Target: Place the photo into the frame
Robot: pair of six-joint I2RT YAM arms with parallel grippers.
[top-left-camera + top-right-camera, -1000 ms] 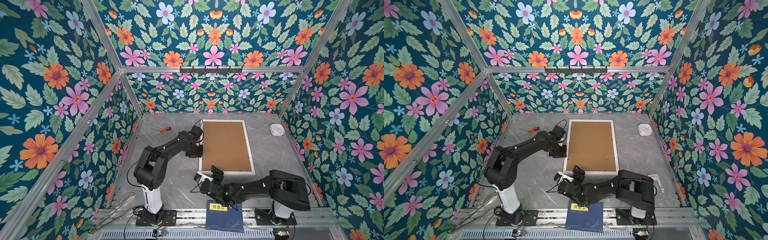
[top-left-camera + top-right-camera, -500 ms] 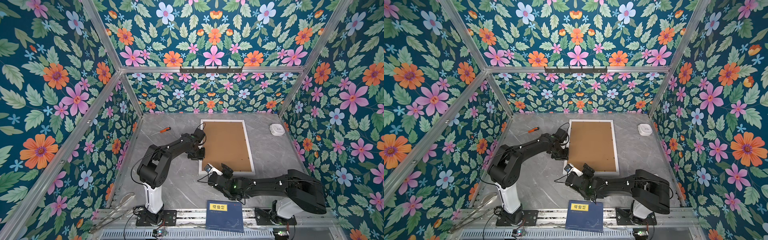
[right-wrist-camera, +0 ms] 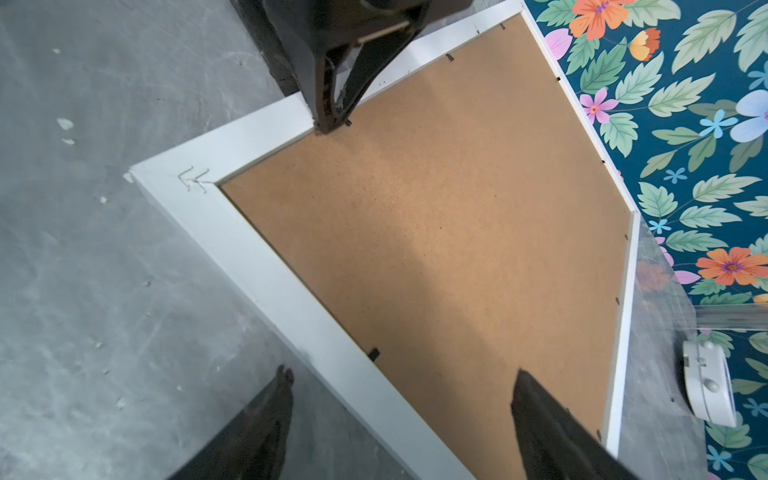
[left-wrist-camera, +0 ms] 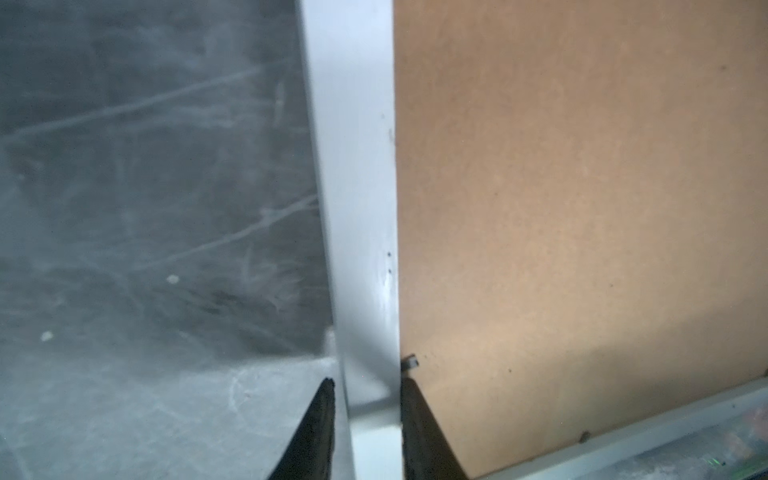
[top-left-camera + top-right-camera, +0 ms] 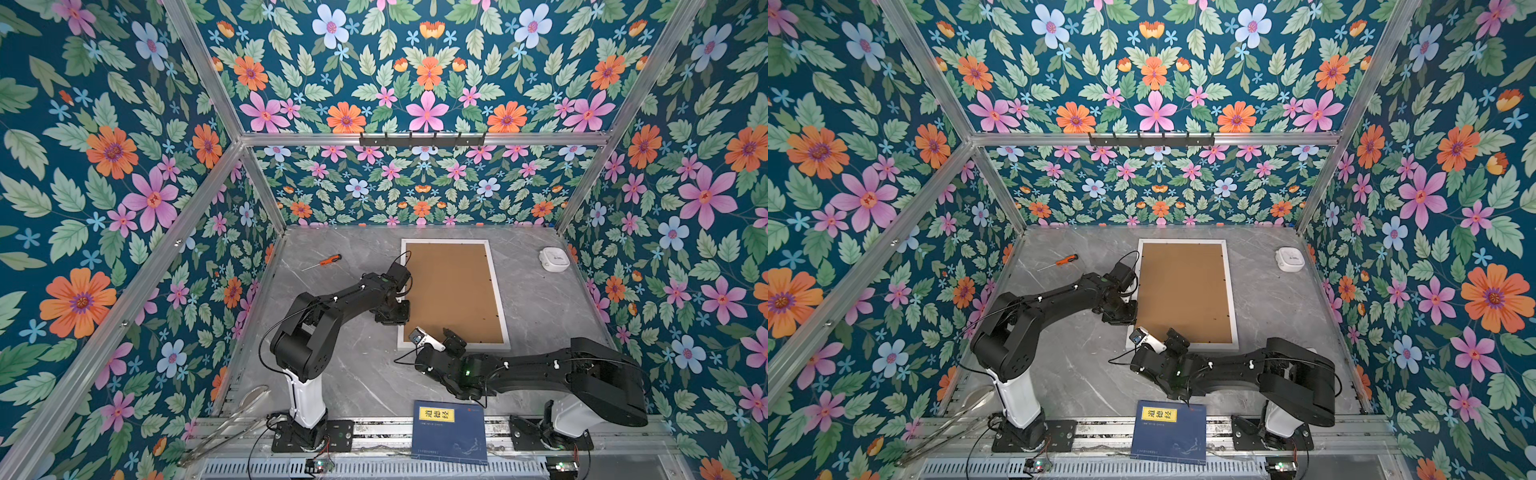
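Note:
The white frame [image 5: 497,291] [image 5: 1232,291] lies face down on the grey table, filled by a brown backing board [image 5: 451,291]. The photo is hidden. My left gripper [image 5: 398,312] [image 5: 1127,312] [image 4: 368,386] straddles the frame's left rail [image 4: 357,208]. Its inner finger [image 4: 415,415] touches the rail, and a thin gap shows at the outer finger [image 4: 322,415]. My right gripper [image 5: 453,338] [image 5: 1177,338] [image 3: 403,378] hangs open above the frame's near rail [image 3: 291,299], close to the near left corner. One of its fingers is over the table, the other over the board.
An orange-handled screwdriver [image 5: 328,261] lies at the back left. A small white device [image 5: 555,259] [image 3: 706,382] sits at the back right. A dark blue book [image 5: 451,432] with a yellow label rests on the front rail. Floral walls close in three sides.
My right arm has shifted a little sideways along the frame's near rail. The left jaws have narrowed around the left rail.

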